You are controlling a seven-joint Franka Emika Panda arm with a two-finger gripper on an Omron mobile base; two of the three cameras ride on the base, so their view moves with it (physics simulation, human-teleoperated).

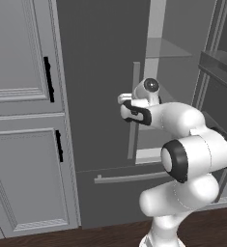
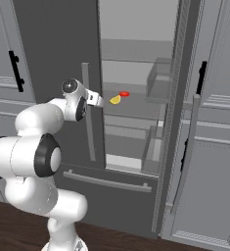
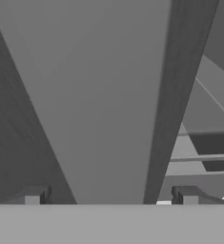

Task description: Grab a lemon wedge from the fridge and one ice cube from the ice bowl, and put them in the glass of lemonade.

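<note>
The fridge (image 2: 57,59) stands tall and dark grey, its right door (image 2: 177,122) swung wide open while the left door stays shut, long pale bar handle (image 2: 88,112) running upright near its inner edge. Below, the drawer (image 2: 106,188) is closed, its horizontal bar across the front. Inside, pale shelves are stacked up, and there's the lemon wedge (image 2: 115,100), tiny and bright yellow, lying on a middle shelf toward its front left edge, just beside a small red oval piece (image 2: 124,93).
</note>
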